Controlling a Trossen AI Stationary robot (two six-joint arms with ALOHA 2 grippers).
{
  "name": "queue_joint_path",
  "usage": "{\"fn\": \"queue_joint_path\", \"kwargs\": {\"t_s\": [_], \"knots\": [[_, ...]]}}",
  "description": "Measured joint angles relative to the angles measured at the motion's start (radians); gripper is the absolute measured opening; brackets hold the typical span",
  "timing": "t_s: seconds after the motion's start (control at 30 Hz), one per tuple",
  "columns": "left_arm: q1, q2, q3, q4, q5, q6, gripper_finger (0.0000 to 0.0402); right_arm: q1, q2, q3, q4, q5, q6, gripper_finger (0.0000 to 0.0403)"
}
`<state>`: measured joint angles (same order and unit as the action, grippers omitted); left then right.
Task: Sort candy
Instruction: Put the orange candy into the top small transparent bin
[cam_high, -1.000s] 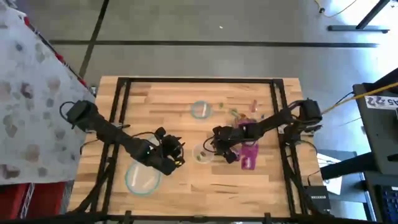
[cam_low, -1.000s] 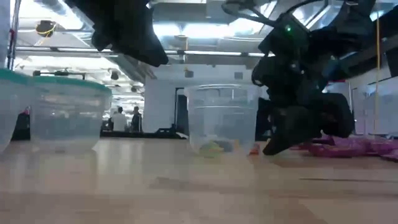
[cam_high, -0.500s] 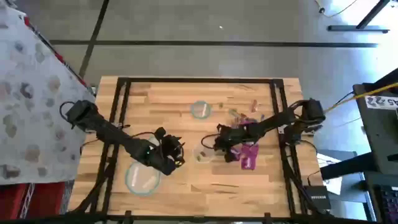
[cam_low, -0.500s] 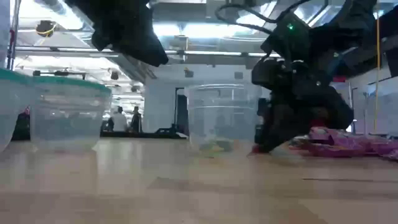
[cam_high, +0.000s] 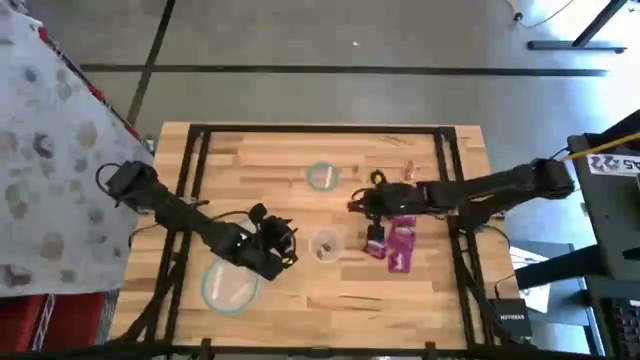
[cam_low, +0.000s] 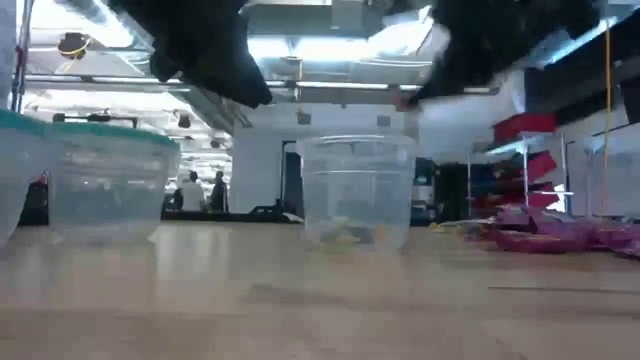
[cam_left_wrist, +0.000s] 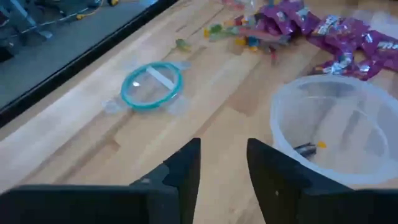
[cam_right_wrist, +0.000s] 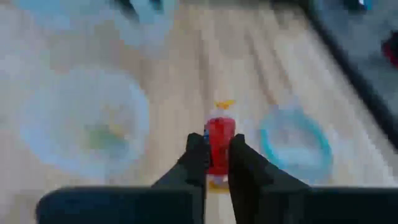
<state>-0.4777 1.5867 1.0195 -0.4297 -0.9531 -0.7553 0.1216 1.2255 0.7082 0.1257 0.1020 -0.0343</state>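
My right gripper (cam_right_wrist: 217, 155) hangs above the table between the clear cup (cam_high: 325, 245) and the far teal-rimmed bowl (cam_high: 322, 177), shut on a small red candy (cam_right_wrist: 219, 138). The magenta candy pile (cam_high: 400, 242) lies on the wood to the cup's right, with loose sweets (cam_high: 379, 181) beyond it. The cup holds a few candies (cam_right_wrist: 102, 132). My left gripper (cam_left_wrist: 223, 167) hovers open and holding nothing left of the cup (cam_left_wrist: 336, 127). My right gripper pinches the red candy by its middle (cam_right_wrist: 219, 148) between its two fingers. A yellowish twisted end (cam_right_wrist: 224, 104) sticks out past the fingertips. The fingers slant down from the table's right side. The candy is lifted clear of the table.
A second teal-rimmed bowl (cam_high: 228, 287) stands at the near left, below my left arm. A dark frame (cam_high: 300, 130) runs around the tabletop. In the low view people stand far off in the room behind.
My right gripper has risen from the tabletop beside the cup and the magenta pile, going up and toward the far edge, out of the low view's middle. It has levelled out as it rose. My left arm has kept still.
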Motion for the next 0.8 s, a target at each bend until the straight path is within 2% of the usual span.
{"fn": "queue_joint_path", "kwargs": {"t_s": [0.07, 0.17, 0.37, 0.57, 0.67, 0.8], "knots": [[0.002, 0.000, 0.000, 0.000, 0.000, 0.000, 0.0115, 0.020, 0.034, 0.021, 0.089, -0.057, -0.001, 0.0009], [0.004, 0.001, 0.000, 0.000, 0.000, -0.001, 0.0115, 0.051, 0.099, 0.049, 0.100, -0.086, -0.004, 0.0003], [0.002, 0.001, 0.000, -0.002, 0.000, -0.001, 0.0115, 0.081, 0.209, 0.084, 0.085, -0.087, -0.008, 0.0008], [-0.001, 0.001, 0.001, -0.018, 0.002, 0.012, 0.0115, 0.081, 0.216, 0.085, 0.079, -0.061, -0.027, 0.0011], [0.022, -0.023, 0.014, -0.130, 0.061, -0.065, 0.0115, 0.081, 0.199, 0.095, 0.035, -0.025, -0.052, 0.0011], [0.119, -0.098, 0.050, -0.356, 0.173, -0.094, 0.0115, 0.081, 0.178, 0.130, -0.076, 0.071, -0.079, 0.0012]]}}
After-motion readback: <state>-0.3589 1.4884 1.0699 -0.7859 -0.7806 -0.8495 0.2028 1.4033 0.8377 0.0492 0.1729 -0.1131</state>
